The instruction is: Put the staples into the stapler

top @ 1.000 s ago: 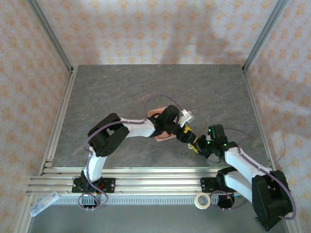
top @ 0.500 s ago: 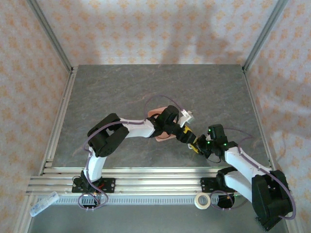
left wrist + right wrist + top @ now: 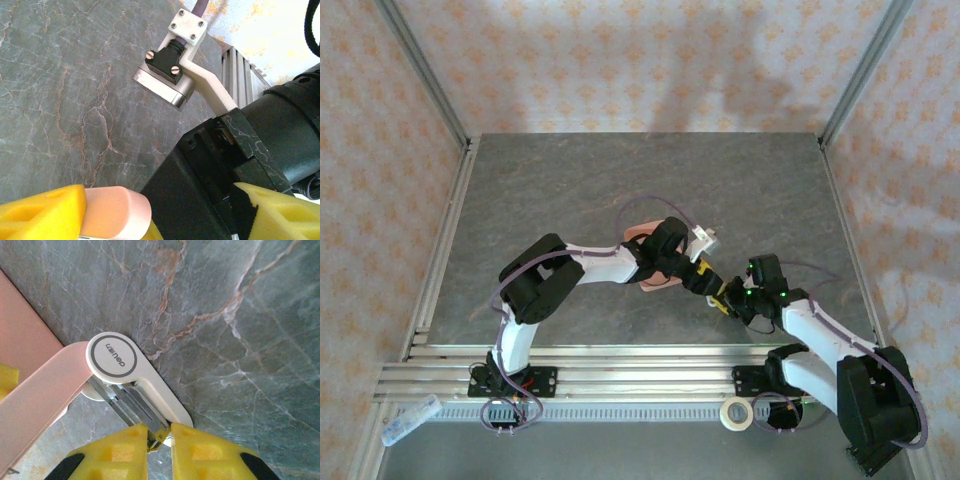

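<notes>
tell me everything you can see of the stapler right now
The stapler is tiny and plastic-looking, opened in a V: a pale pink arm and a white arm joined at a round white hinge cap with a grey ring and embossed lettering. A grey metal staple channel shows between them. The right gripper pinches that channel's tip over the grey marbled table.

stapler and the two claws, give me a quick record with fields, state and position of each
stapler: opened in a V, pink arm swung away from the white arm
metal channel: exposed between the arms; too small to tell whether it is loaded
right claw: shut on the tip of the stapler's metal channel
left claw: open, one finger against the pink arm
tray: salmon-pink, beside the stapler
table: grey, marbled, under the stapler
</notes>
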